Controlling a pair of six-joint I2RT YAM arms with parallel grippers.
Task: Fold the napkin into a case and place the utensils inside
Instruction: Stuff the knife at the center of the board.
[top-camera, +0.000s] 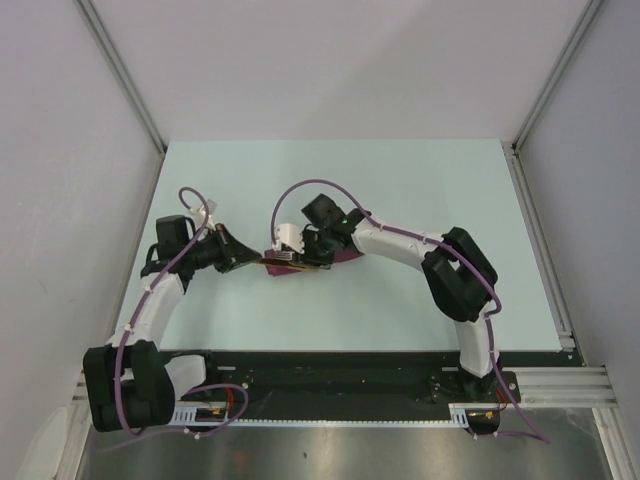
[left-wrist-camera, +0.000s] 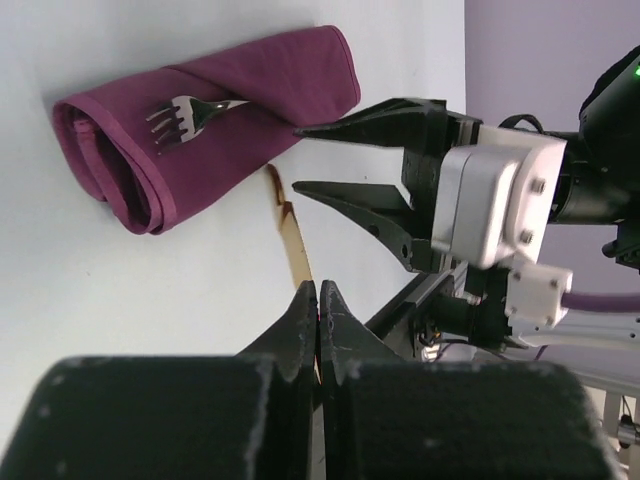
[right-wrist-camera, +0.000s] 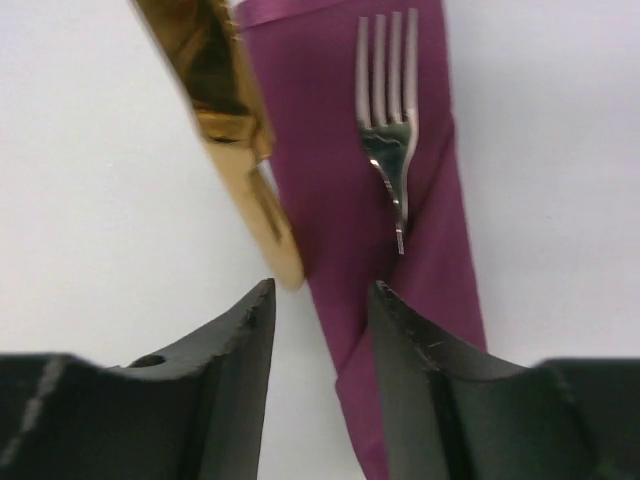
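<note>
napkin (left-wrist-camera: 230, 110) is lying folded into a narrow roll, silver fork (left-wrist-camera: 190, 112) resting on it. left claw (left-wrist-camera: 318, 300) is pinching the gold utensil (left-wrist-camera: 292, 235), whose far end is sitting just beside the napkin. right claw (left-wrist-camera: 297, 160) is hovering spread, near the napkin.

From above, the right gripper (top-camera: 285, 262) covers most of the folded napkin (top-camera: 348, 257). The fork's (left-wrist-camera: 190, 112) handle vanishes inside the napkin's fold; beside the napkin, the golden utensil (left-wrist-camera: 290, 230), blurred in the right wrist view, is held by the left gripper (left-wrist-camera: 318, 300).
</note>
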